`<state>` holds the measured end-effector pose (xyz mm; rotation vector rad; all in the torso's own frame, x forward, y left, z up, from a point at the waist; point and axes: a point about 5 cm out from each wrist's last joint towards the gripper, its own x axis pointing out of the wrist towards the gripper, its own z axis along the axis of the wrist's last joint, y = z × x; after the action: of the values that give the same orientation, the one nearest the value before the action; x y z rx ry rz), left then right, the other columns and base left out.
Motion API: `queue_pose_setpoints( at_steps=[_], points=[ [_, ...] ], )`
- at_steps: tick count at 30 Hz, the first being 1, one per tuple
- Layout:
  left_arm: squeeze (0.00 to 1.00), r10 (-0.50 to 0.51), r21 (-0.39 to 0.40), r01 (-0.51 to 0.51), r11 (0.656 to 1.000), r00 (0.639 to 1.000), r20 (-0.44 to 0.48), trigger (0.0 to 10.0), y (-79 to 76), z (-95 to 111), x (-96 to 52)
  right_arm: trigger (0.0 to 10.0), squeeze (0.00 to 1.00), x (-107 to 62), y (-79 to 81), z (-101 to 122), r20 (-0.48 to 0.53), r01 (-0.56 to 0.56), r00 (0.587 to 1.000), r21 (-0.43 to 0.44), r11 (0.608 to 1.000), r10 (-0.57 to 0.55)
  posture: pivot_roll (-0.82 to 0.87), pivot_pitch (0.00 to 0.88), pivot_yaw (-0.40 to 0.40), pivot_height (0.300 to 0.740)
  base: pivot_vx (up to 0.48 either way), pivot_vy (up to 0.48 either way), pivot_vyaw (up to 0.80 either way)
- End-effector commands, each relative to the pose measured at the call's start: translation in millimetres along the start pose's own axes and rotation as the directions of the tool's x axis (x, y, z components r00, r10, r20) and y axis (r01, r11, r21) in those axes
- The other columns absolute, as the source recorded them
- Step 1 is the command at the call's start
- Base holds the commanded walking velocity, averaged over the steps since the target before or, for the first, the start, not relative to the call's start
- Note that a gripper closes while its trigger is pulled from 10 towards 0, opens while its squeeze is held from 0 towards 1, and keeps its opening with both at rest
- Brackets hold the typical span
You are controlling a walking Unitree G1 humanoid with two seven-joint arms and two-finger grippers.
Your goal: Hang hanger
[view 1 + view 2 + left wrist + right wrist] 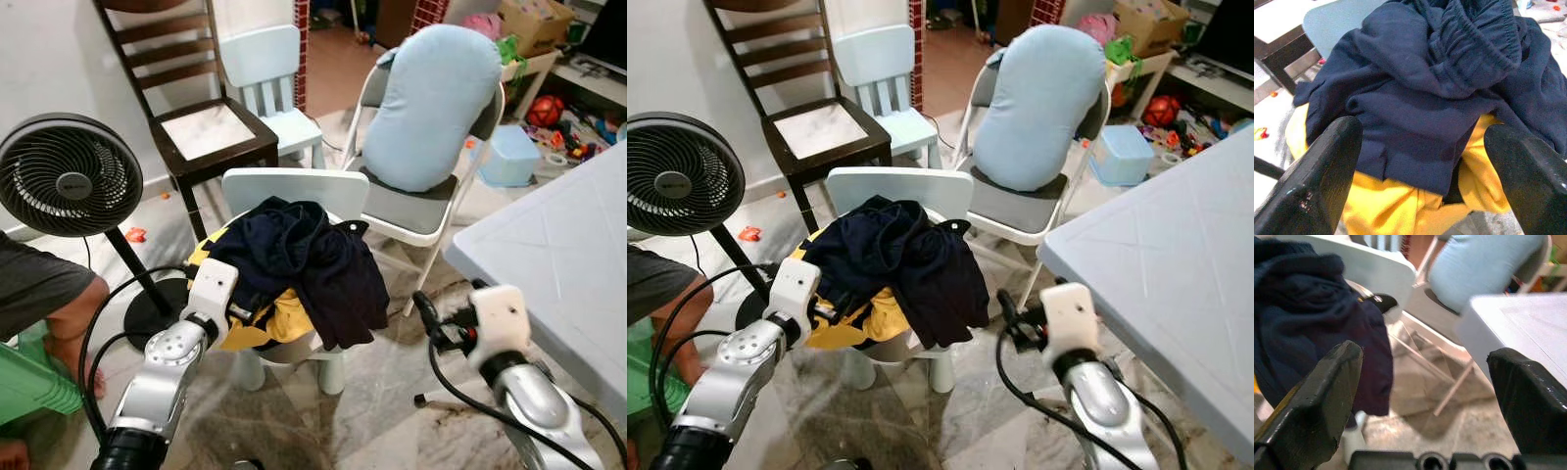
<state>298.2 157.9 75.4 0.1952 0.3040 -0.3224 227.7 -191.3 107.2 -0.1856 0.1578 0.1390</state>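
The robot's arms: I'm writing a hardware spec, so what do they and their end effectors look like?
Both arms are glossy silver with rounded joints, white boxy wrist housings and looping black cables. The left end effector and right end effector each have two thick, matte black fingers.

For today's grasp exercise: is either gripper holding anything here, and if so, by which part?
Nothing is held. The left gripper is open, close in front of the navy garment piled on the small chair. The right gripper is open too, over bare floor.

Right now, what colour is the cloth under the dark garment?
Yellow cloth, clearest in the left wrist view.
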Motion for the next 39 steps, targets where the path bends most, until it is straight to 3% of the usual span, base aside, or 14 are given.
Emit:
queue_pose_setpoints(
  at_steps=[1,8,11,20,27,31,39],
  points=[
    [0.0,-0.004,0.011,0.004,1.0,1.0,-0.005,10.0,-0.7,0.2,4.0,10.0,0.0,-6.6,-5.4,5.4,0.007,0.023,1.0,-0.001,1.0,-0.023,-0.07,0.188,-0.038,0.74,0.0,0.0,0.0],
    [0.0,-0.003,0.09,-0.002,0.996,0.999,0.048,10.0,-1.1,17.2,24.0,10.0,0.0,-15.0,-1.7,9.9,-0.003,0.021,1.0,-0.001,1.0,-0.021,-0.1,0.219,-0.041,0.74,0.0,0.0,0.0],
    [0.0,0.001,0.16,-0.016,0.987,0.996,0.089,10.0,-1.0,27.9,31.0,10.0,0.0,-18.2,-2.0,10.5,-0.014,0.026,1.0,0.002,1.0,-0.026,-0.11,0.23,-0.043,0.74,0.0,0.0,0.0],
    [0.0,-0.032,0.138,0.019,0.99,0.995,0.092,10.0,-14.2,31.6,46.4,10.0,0.0,-20.9,-1.1,13.0,-0.025,0.031,0.999,0.008,0.999,-0.03,-0.13,0.243,-0.038,0.74,0.0,0.0,0.0],
    [0.0,-0.052,0.138,0.039,0.99,0.994,0.091,10.0,-21.5,30.4,47.7,10.0,0.0,-19.6,-0.3,14.3,-0.021,0.031,0.999,0.01,0.999,-0.031,-0.13,0.242,-0.035,0.74,0.0,0.0,0.0],
    [0.0,-0.098,0.139,0.081,0.987,0.988,0.12,10.0,-36.0,32.5,44.7,10.0,0.0,-17.4,0.0,13.9,-0.022,0.031,0.999,0.011,0.999,-0.031,-0.12,0.239,-0.034,0.74,0.0,0.0,0.0],
    [0.0,-0.112,0.156,0.095,0.983,0.988,0.103,10.0,-29.1,29.3,48.8,10.0,0.0,-14.5,3.0,13.5,-0.024,0.027,0.999,0.018,0.999,-0.027,-0.12,0.238,-0.032,0.74,0.0,0.0,0.0]
  ],
)
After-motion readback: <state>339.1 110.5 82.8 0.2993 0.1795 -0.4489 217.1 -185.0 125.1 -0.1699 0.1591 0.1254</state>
